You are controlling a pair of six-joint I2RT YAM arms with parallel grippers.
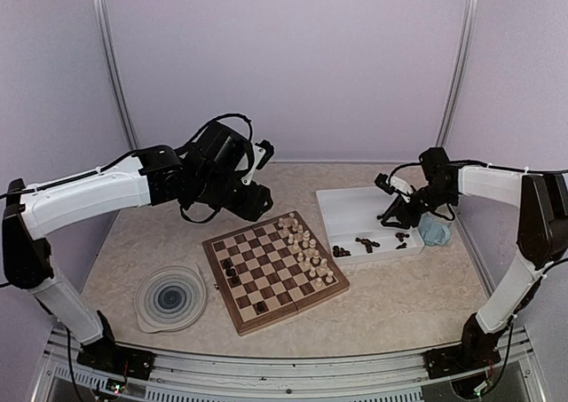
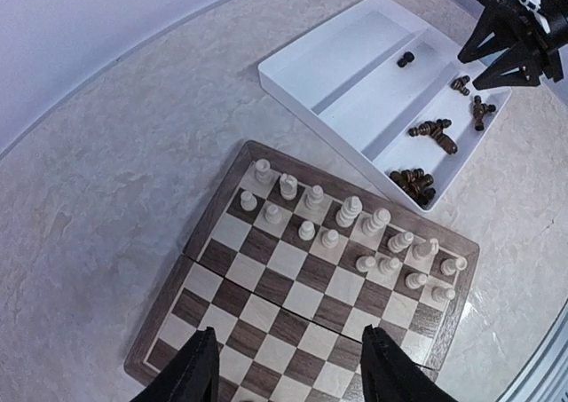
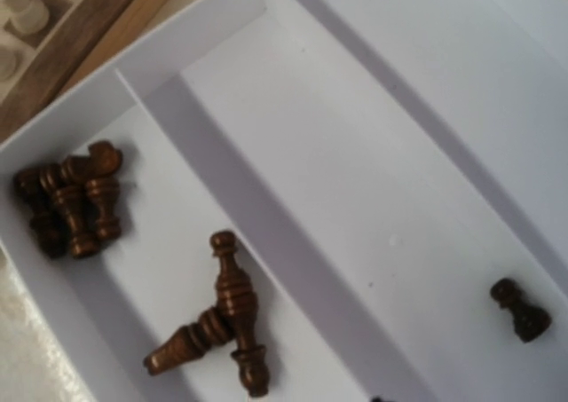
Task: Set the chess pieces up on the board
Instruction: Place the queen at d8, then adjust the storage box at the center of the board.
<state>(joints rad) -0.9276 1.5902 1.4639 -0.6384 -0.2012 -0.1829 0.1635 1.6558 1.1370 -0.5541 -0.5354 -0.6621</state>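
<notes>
Black left claw (image 2: pixel 290 374) parted, empty

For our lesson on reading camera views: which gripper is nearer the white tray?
Right. The right gripper hovers directly over the tray; the left gripper is above the board, on the side away from the tray.

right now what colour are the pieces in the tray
The pieces are dark brown; right wrist view is clearest.

Left arm (image 1: pixel 84 198), right arm (image 1: pixel 497 182): white shells, black joints, looping black cables; left claw (image 2: pixel 293 380) black, tapered fingers (image 2: pixel 197 371).
</notes>
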